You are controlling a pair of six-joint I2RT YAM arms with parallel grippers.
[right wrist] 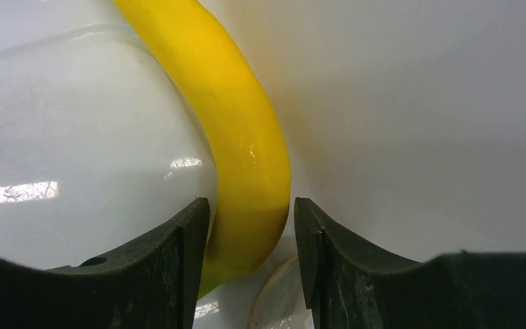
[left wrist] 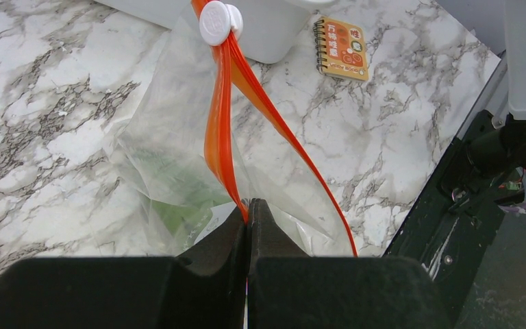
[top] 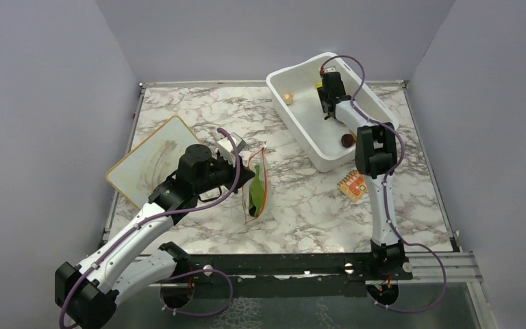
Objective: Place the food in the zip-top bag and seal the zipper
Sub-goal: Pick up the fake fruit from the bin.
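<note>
The bag (left wrist: 157,137), a green leaf (top: 254,186) inside, is pinched at its orange zipper (left wrist: 219,130) by the left gripper (left wrist: 248,209), fingers pressed together. In the white tub (top: 311,127), the banana (right wrist: 240,123) is straddled by the 2 parted fingers of the right gripper (right wrist: 252,233).

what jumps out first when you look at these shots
The bright red-orange zipper of the clear zip-top bag stands out, pinched in the left end effector mid-table, with a green leafy vegetable inside. Next comes the yellow banana, sitting between the open fingers of the right end effector down in the white tub at the far right.
</note>
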